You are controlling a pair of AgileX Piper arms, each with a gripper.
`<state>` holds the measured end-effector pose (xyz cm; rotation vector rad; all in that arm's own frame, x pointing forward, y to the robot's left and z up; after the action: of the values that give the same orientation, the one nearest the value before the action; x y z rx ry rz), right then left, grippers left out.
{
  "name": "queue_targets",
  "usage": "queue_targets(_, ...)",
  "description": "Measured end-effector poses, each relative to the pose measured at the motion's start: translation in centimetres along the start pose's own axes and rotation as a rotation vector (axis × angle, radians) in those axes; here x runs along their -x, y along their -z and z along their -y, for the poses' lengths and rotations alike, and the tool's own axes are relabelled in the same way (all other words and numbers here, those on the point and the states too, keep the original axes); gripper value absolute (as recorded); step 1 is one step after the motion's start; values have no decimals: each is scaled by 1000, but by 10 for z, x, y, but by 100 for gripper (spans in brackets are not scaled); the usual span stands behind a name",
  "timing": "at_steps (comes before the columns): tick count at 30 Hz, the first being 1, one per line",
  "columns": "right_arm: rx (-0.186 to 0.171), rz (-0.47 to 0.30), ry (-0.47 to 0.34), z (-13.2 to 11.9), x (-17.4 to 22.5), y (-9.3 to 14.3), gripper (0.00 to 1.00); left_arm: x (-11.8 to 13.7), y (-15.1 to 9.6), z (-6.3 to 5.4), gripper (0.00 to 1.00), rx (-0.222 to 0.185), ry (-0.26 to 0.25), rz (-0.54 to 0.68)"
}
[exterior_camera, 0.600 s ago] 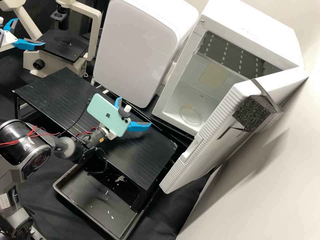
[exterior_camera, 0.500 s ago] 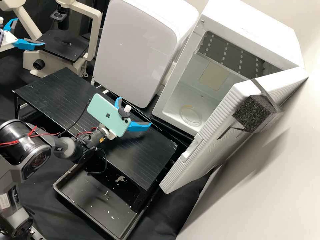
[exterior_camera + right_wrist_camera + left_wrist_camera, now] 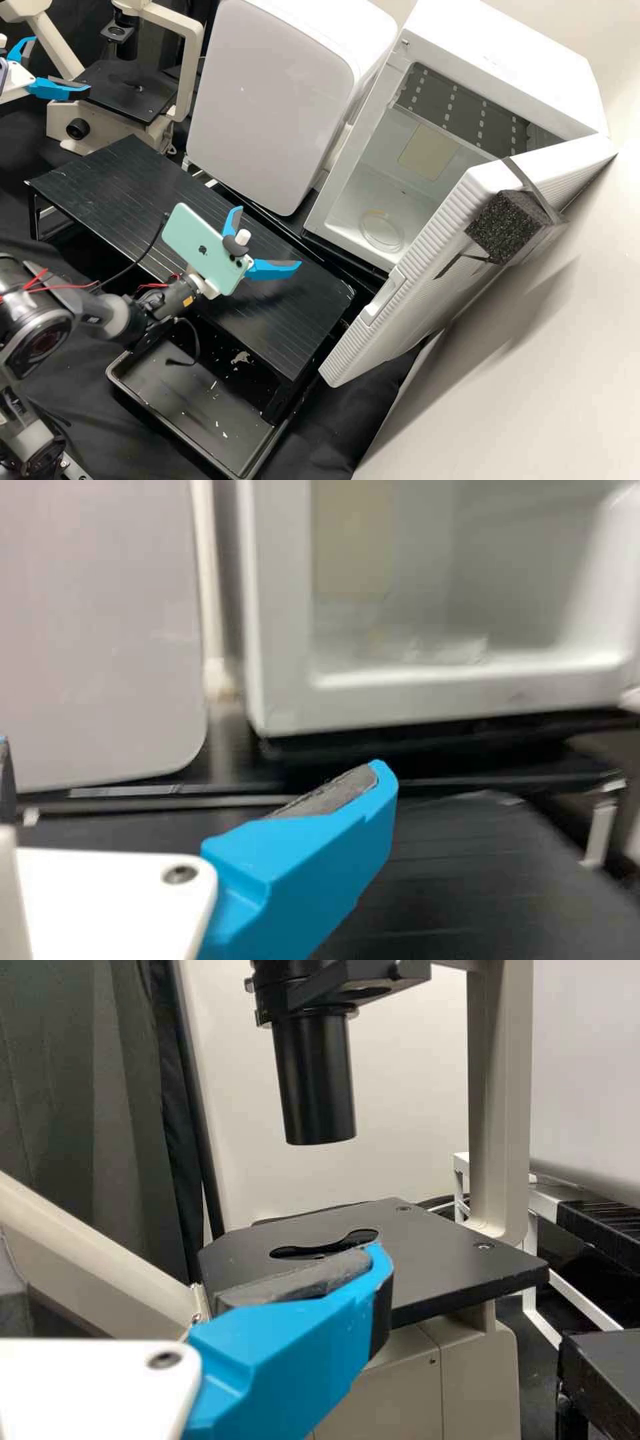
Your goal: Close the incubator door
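Incubator door (image 3: 363, 340) stands wide open, swung out to the near right of the incubator (image 3: 493, 63), w/ the chamber in plain sight (task's not done, obv.). Its outer face carries a black foam block (image 3: 503, 230) held by a strap (image 3: 523, 177), & there's a pale handle (image 3: 387, 298) on the edge. Inside: a clear round dish (image 3: 381, 231) on the floor & a tan panel (image 3: 428, 153) on the wall.

Right hand (image 3: 268, 238) is above the black rack (image 3: 120, 180), left of the door & apart from it, its two blue fingers spread. A mint-green phone (image 3: 203, 248) is mounted on that arm, back side showing. Right wrist view has one blue finger in front of the rack, w/ the incubator opening beyond.

Left hand (image 3: 60, 65) is at far left by the microscope (image 3: 189, 73), fingers parted too; can't tell if it touches the black stage (image 3: 120, 100).

Misc.: a white rounded cabinet (image 3: 273, 100) sits b/w microscope & incubator. A dark tray (image 3: 112, 381) w/ pale flecks is on the surface (image 3: 333, 427), partly under the rack's near side.
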<state>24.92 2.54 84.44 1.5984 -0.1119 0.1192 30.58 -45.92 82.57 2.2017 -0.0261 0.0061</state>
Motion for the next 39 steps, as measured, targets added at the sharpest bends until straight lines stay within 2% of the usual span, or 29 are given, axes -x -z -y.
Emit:
queue_targets(6,12,-77,-189,-29,52,6,100,0,0,0,100,0,0,0)
queue_targets(10,30,-84,-281,-40,79,5,100,0,0,0,100,0,0,0)
queue_targets(17,59,40,-465,-64,105,-15,100,0,0,0,100,0,0,0)
queue_targets(21,81,104,-531,-74,111,-24,100,0,0,0,100,0,0,0)
queue_targets(27,80,177,-546,-80,104,-37,100,0,0,0,100,0,0,0)
queue_targets(34,104,272,-524,-89,77,-57,100,0,0,0,100,0,0,0)
queue_targets(39,105,325,-540,-94,66,-68,100,0,0,0,100,0,0,0)
